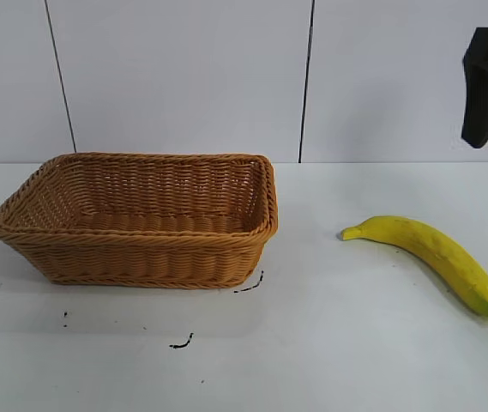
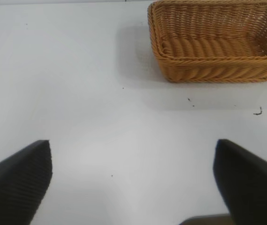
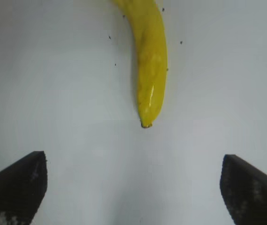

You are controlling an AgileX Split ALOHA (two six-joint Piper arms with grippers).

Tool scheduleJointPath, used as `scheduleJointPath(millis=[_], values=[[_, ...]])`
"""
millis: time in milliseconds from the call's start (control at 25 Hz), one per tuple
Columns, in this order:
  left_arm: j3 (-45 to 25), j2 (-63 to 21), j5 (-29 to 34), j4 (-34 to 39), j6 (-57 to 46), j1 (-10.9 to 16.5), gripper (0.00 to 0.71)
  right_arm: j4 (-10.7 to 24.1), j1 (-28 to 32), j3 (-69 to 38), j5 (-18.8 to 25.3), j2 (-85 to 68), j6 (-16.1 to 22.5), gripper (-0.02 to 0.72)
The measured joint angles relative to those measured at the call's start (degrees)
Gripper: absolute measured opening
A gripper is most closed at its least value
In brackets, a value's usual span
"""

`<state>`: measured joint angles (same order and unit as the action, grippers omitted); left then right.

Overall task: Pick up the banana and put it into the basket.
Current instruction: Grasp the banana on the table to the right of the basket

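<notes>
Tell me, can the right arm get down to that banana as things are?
Probably yes. The right gripper hangs open above the table, the banana lies alone just beyond its fingertips, and the basket sits well off to the side.

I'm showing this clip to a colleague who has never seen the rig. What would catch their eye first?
Probably the big wicker basket, empty, on the left half of the white table. Next the yellow banana, lying alone on the table to the right of it. The right gripper hangs open above the banana's end, and the left gripper is open over bare table, off to one side of the basket.
</notes>
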<state>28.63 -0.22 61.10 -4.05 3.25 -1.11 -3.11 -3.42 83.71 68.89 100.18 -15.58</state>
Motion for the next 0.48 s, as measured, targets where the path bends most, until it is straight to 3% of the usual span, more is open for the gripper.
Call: scheduleJointPath(millis=[160, 320, 480], values=[[0.0, 0.0, 0.0, 0.0, 0.0, 0.0, 0.693, 1.23, -2.77, 2.92, -2.42, 5.54, -2.37, 0.69], [0.0, 0.0, 0.0, 0.0, 0.0, 0.0, 0.693, 4.03, -2.6, 3.26, -3.34, 8.92, 1.53, 0.69], [0.0, 0.0, 0.0, 0.0, 0.0, 0.0, 0.693, 4.78, -1.26, 3.26, -3.52, 11.07, 2.79, 0.69]])
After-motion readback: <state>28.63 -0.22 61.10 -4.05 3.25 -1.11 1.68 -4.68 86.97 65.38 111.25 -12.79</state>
